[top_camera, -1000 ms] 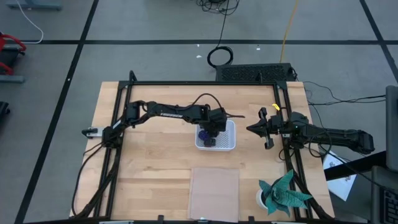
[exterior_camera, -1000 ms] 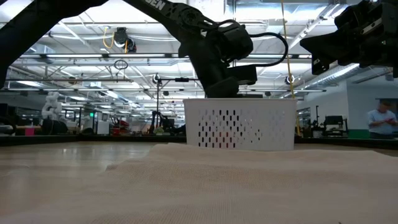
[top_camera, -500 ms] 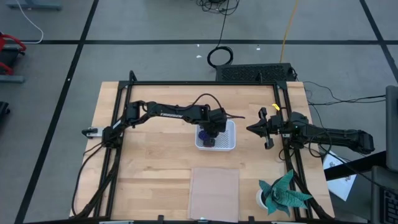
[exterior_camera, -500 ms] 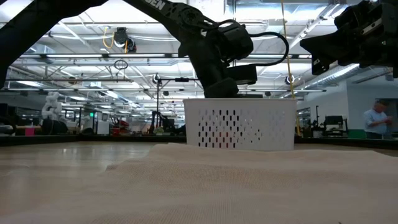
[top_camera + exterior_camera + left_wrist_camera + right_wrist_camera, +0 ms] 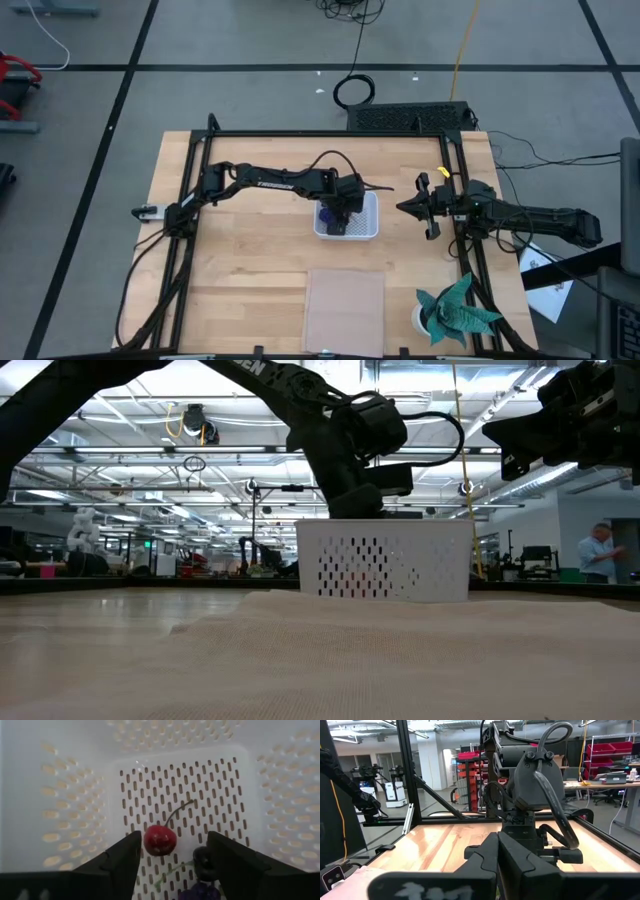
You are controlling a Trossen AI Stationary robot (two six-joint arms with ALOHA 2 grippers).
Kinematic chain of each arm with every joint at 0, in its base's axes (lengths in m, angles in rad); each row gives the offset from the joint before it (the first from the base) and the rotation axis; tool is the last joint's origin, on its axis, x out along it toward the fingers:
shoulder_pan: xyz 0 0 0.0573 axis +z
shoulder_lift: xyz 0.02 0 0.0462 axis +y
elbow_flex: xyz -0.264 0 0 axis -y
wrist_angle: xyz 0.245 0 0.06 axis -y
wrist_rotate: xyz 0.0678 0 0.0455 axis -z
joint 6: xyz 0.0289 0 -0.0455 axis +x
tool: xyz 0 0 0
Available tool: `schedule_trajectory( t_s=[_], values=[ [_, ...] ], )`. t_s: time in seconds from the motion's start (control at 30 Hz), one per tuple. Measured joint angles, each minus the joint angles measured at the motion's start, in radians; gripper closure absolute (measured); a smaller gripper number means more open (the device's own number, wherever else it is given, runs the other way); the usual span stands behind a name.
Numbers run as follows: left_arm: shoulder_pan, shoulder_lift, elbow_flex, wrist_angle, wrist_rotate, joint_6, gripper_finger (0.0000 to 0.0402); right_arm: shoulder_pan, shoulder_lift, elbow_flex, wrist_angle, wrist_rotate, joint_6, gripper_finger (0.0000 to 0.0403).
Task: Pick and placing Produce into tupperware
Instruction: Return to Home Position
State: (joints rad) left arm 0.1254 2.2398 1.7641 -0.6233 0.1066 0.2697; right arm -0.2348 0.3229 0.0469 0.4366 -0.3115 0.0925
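Hovering over the tupperware (image 5: 370, 228) near the middle of the table (image 5: 240, 260), your left end effector (image 5: 340, 208) is released and carries nothing. In its wrist view the two dark fingers (image 5: 117, 862) stand well apart, with the red cherry on the mesh floor between them. The produce lies straight below that gap, inside the container. The red cherry (image 5: 160, 840) rests on the perforated bottom with its stem trailing away from the fingers. The dark berry (image 5: 202, 861) sits just beside it, and the purple bunch (image 5: 197, 894) is close to that. I cannot make out a strawberry-like piece in any view.

From table height, the left wrist comes down to the basket's rim near its middle, and the fingertips are out of sight behind the white wall (image 5: 385, 565). You should take it that they may sit below the rim.

That is the relation your retreat turns on. The fruit is beneath you and the walls are around you, so I judge the safe exit is straight up. Swing back towards the left side of the table only after that. A sideways start risks catching the wall and dragging the light basket.

Your right end effector (image 5: 405, 207) waits off the basket's right side, raised above the table. Its fingers are clenched together on nothing, and it points at the container. It is the farther arm and has no part in this move
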Motion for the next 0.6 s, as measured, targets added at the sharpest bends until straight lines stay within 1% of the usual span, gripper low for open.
schedule_trajectory(
  t_s=[0.17,0.43,0.53,0.6],
  values=[
    [0.0,0.0,0.017,-0.027,-0.003,-0.002,0.0175,0.0,0.0,0.0,0.0,0.0,0.0,0.0403],
    [-0.003,0.0,0.099,-0.073,-0.003,-0.009,0.0204,0.0,0.0,0.0,0.0,0.0,0.0,0.0403],
    [-0.003,0.0,0.114,-0.072,-0.027,-0.02,0.0231,0.0,0.0,0.0,0.0,0.0,0.0,0.0403],
    [-0.003,0.0,0.112,-0.072,-0.041,-0.019,0.0261,0.0,0.0,0.0,0.0,0.0,0.0,0.0403]
  ],
)
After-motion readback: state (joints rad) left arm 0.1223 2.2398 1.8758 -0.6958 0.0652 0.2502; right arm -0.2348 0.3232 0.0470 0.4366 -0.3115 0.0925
